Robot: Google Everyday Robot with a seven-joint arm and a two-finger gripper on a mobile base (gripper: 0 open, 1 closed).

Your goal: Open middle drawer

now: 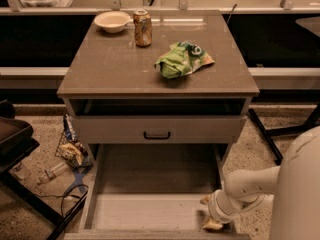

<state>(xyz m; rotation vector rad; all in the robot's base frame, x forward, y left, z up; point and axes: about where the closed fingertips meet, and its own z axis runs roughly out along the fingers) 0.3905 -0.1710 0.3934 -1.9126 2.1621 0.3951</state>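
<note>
The middle drawer (150,211) is the long pale tray standing pulled far out at the bottom of the cabinet, with its front at the lower edge of the camera view. Its handle is out of view. Above it sits the taller-fronted drawer (200,130) with a dark bar handle (157,134), out only slightly, and a dark gap lies over it. My gripper (211,215) is low at the right front corner of the pulled-out tray, at the end of my white arm (250,186).
On the cabinet top (110,69) stand a white bowl (112,21), a drink can (142,27) and a green snack bag (183,59). Wrappers and a bottle (70,154) litter the floor at left beside a dark stand (15,139). My white body (300,184) fills the lower right.
</note>
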